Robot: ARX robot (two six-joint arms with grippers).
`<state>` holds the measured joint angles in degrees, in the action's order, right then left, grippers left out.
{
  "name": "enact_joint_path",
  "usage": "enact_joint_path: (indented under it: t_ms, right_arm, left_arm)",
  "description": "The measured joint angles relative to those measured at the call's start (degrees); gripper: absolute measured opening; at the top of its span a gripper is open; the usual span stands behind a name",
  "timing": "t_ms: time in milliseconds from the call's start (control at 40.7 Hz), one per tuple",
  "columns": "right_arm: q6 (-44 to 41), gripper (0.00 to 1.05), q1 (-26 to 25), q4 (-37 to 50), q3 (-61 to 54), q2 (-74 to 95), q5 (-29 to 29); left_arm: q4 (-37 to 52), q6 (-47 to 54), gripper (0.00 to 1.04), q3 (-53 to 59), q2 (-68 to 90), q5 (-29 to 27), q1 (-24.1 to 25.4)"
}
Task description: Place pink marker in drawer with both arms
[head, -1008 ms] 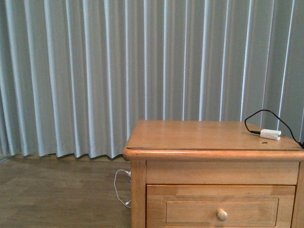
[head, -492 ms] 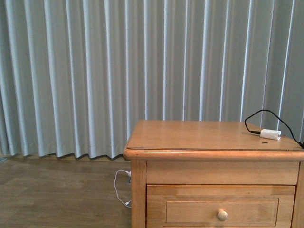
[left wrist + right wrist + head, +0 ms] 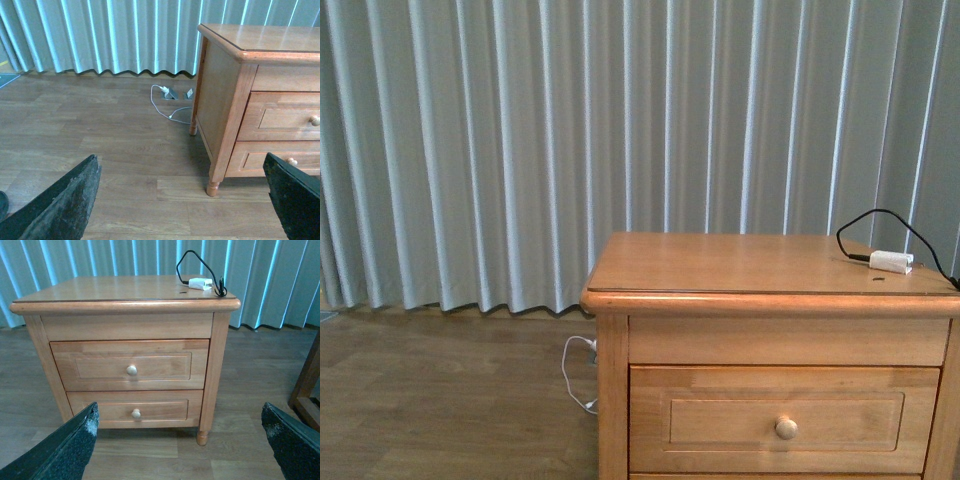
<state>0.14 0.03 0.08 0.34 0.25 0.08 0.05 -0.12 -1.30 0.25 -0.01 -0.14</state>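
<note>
The front view is lowered since the earlier frame; the cabinet top sits higher. The drawer [image 3: 131, 364] is shut, at twelve o'clock between the spread right gripper [image 3: 180, 440] fingers. The left gripper [image 3: 182, 200] is likewise spread. No pink marker is seen.

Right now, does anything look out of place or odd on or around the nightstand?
Nothing is damaged or spilled. Both drawers are shut. A white plug on a black cable lies loose on the nightstand top, and a white cable trails on the floor beside it.
</note>
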Motion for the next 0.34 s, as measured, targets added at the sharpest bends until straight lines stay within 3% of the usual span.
enact_joint_path:
  t_ms: [344]
  right_arm:
    - [0.00, 0.96, 0.00, 0.00, 0.00, 0.00, 0.00]
  left_arm:
    - [0.00, 0.00, 0.99, 0.00, 0.00, 0.00, 0.00]
